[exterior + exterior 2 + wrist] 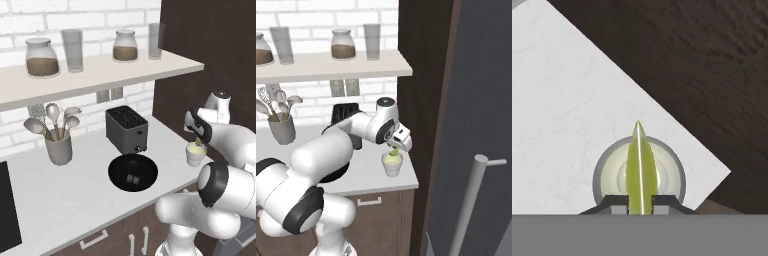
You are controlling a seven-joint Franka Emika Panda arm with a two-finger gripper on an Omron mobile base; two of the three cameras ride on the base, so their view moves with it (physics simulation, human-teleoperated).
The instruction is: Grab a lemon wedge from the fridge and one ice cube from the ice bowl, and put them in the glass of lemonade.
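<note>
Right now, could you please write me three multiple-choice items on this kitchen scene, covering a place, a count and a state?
1. Where is the yellow-green lemon wedge?
A. in the glossy black bowl
B. between the gripper's fingertips, above the short whitish glass of lemonade
C. on the shelf

2. How many pale ice cubes lie in the round black bowl?
A. none
B. two
C. five

3. The dark slotted toaster stands:
A. upright behind the bowl
B. tipped on its side
C. inside the bowl

Key: B, the hand view shows the wedge at the gripper over the glass; B, two cubes show; A, it stands upright.
</note>
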